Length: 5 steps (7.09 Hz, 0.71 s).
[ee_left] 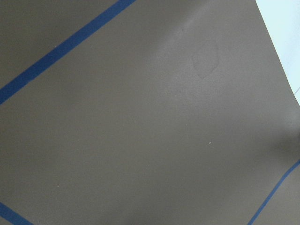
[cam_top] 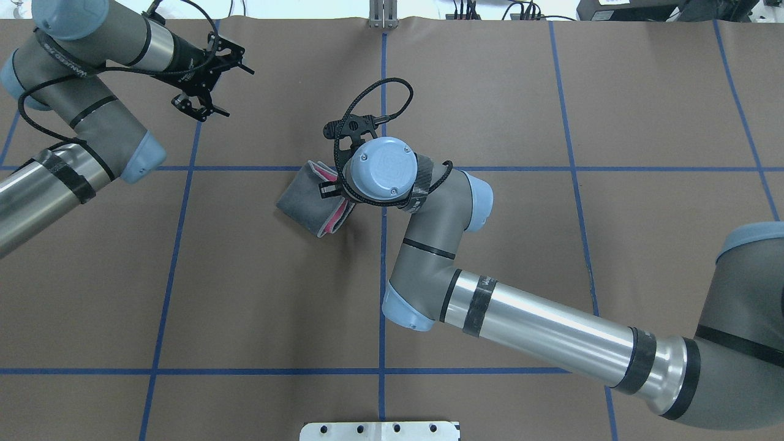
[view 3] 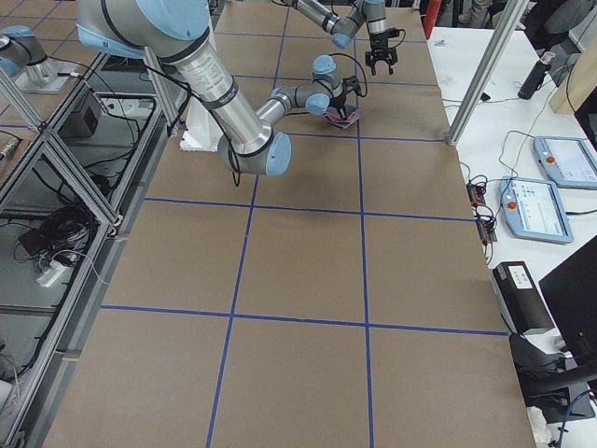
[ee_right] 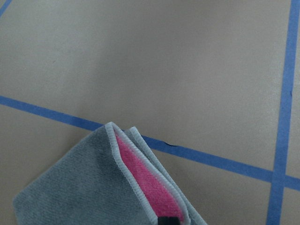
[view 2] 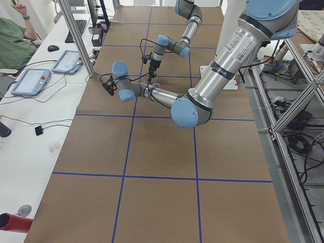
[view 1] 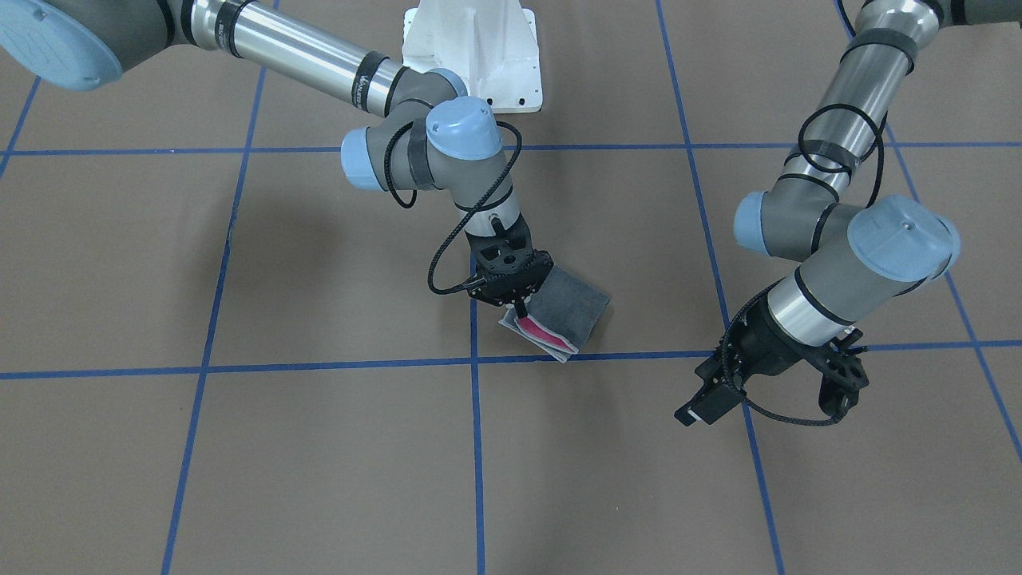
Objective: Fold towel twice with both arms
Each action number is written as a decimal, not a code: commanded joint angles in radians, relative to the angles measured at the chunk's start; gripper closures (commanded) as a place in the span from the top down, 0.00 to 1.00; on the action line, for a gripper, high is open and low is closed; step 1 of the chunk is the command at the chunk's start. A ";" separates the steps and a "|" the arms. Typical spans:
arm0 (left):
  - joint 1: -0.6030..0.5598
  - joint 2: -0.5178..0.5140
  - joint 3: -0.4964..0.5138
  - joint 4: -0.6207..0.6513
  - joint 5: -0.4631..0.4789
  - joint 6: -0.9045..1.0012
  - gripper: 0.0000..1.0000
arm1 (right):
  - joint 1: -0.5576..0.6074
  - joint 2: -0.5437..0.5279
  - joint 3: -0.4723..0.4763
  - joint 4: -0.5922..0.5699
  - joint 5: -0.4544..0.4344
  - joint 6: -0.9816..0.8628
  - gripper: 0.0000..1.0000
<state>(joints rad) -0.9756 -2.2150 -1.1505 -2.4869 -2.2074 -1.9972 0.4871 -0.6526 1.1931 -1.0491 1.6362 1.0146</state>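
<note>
Your right pincer (view 1: pixel 520 307) is closed on the open edge of the small folded terry towel (view 1: pixel 573 299). The dark grey face is up, and a pink strip shows between its light grey stitched edges. The towel sits on the brown paper-covered table (view 1: pixel 319 447), just beside a crossing of blue tape lines (view 1: pixel 476 363) near the table's middle. Your left pincer (cam_top: pixel 201 108) hangs above the table, well apart from the towel, with its fingers spread wide.

- We see the towel (view 1: pixel 573 305) folded small near the table's middle, dark grey outside, pink showing between its light-edged layers.
- We see the right arm (view 1: pixel 319 60) reaching down to its open edge, and the left arm (view 1: pixel 846 104) well apart.
</note>
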 commanded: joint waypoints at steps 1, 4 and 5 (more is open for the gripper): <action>0.000 0.000 -0.002 -0.001 0.000 0.000 1.00 | 0.007 -0.008 -0.003 0.000 0.001 -0.002 0.00; 0.002 0.000 -0.002 0.000 0.000 -0.002 1.00 | 0.034 -0.018 -0.004 0.000 0.007 -0.016 0.00; 0.002 0.000 -0.002 0.000 0.000 -0.002 1.00 | 0.044 -0.019 -0.004 0.000 0.016 -0.016 0.00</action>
<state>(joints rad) -0.9744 -2.2151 -1.1518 -2.4868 -2.2074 -1.9986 0.5190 -0.6698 1.1894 -1.0492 1.6441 1.0014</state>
